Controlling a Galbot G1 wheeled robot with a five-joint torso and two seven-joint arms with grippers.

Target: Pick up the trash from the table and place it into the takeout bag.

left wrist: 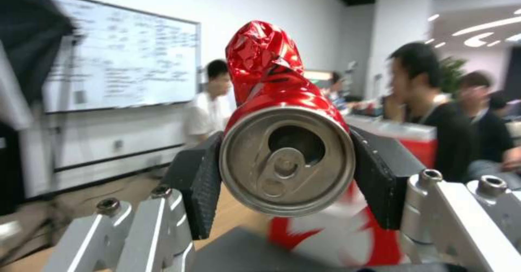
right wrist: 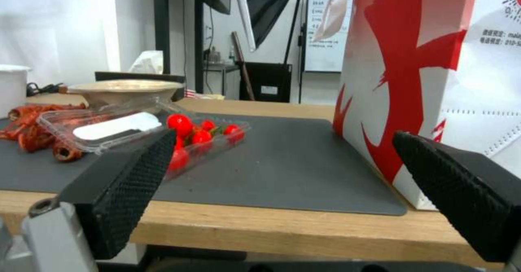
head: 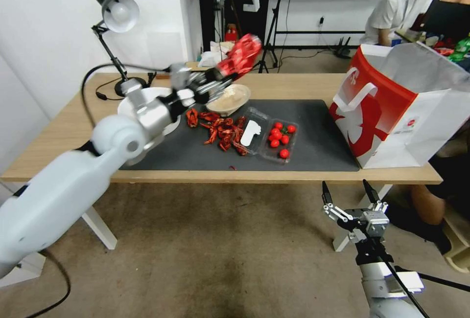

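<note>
My left gripper is shut on a crushed red can, held in the air above the back of the table, tilted up toward the right. In the left wrist view the can's silver top faces the camera between the black pads. A beige bowl sits just below it on the dark mat. The red-and-white takeout bag stands open at the table's right end. My right gripper hangs open just off the table's front edge, above the tabletop, facing the bag.
Red crayfish shells and a clear box of cherry tomatoes lie mid-mat. A white tub sits behind my left forearm. A desk lamp stands at the back left. Mat between the box and the bag is bare.
</note>
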